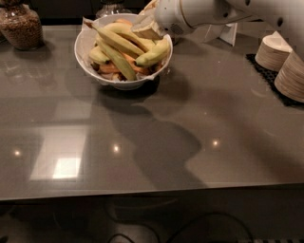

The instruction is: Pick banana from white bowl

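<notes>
White bowl (pixel 89 60) sits upper left of centre on the grey countertop (pixel 190 123), lined with white paper and filled to about its rim. The banana (pixel 118 41), long, gently curved and yellow with a faint green cast, lies across the top of the heap, stem toward the upper left rim and far end toward the right. It rests on the other fruit, a greener banana (pixel 118 60) and a short curved one (pixel 154 54) at the right rim; being uppermost, it looks the easiest to lift clear. Gripper (pixel 149 28) hangs over the bowl's upper right, low over the heap at the banana's right end; contact not confirmed. The arm (pixel 213 10) enters from the upper right corner, so the approach comes across the rim from that side and not straight from above. Jaws: partly open and opening. Judgement: reach stage, grasp not yet made, banana not raised. Risk: loose stacking means neighbours may shift or roll out. A jar of brown grains (pixel 20 26) stands upper left, stacked paper bowls (pixel 280 61) at the right edge, both well apart from the work.
</notes>
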Controlling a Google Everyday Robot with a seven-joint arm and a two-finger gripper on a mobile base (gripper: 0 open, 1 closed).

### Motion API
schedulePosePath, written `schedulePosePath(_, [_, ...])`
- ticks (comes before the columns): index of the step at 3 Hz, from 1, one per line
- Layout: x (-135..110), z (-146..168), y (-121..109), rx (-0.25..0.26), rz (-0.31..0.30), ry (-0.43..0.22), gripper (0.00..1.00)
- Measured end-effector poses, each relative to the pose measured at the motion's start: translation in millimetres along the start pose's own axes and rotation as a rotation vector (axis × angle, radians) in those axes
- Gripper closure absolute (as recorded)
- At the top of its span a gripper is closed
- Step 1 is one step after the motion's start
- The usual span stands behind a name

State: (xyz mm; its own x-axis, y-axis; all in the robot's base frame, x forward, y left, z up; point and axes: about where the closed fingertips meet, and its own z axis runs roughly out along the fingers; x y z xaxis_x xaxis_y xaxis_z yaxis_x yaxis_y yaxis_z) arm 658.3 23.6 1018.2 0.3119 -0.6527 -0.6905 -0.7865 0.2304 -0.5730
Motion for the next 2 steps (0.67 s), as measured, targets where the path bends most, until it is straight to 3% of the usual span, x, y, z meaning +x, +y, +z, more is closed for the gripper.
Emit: schedulePosePath(2, [9.1, 41.3, 18.0, -0.076, 0.032, 0.008, 0.52])
